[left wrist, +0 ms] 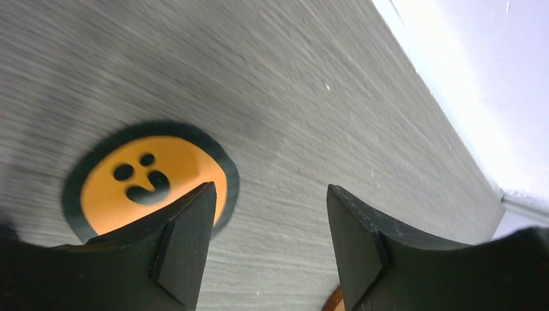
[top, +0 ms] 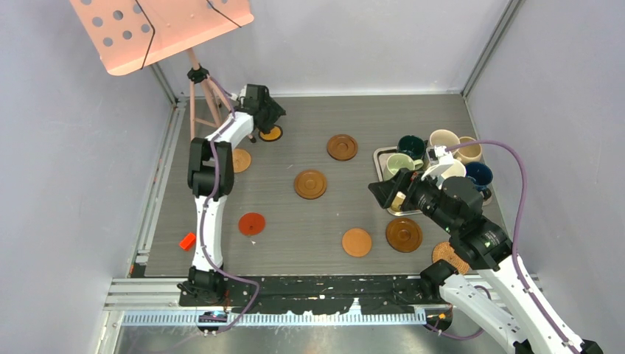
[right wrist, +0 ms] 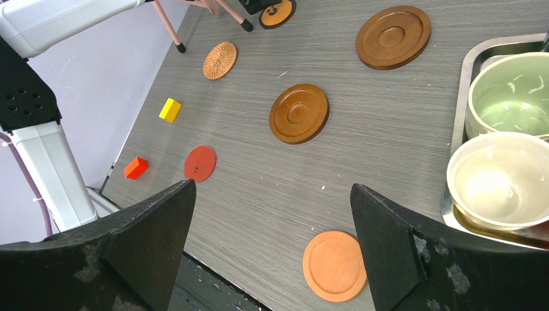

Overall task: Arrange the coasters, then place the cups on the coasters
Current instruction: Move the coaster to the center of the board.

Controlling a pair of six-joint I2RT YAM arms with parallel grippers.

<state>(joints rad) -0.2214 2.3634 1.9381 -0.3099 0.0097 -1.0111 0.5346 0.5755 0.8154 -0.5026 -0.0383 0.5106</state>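
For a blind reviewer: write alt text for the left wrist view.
A black-rimmed orange coaster with a face-like pattern lies flat on the grey table, partly hidden behind one finger of the left gripper. The two black fingers stand apart, holding nothing; a pale wall runs along the upper right.

Even, soft overhead light; one view smeared.
From the left wrist the grey wood-grain tabletop (left wrist: 291, 97) streaks with blur, the black-rimmed orange disc coaster (left wrist: 155, 184) is soft, and the pale wall (left wrist: 466, 58) burns out white; elsewhere shadows are faint, edges crisp.
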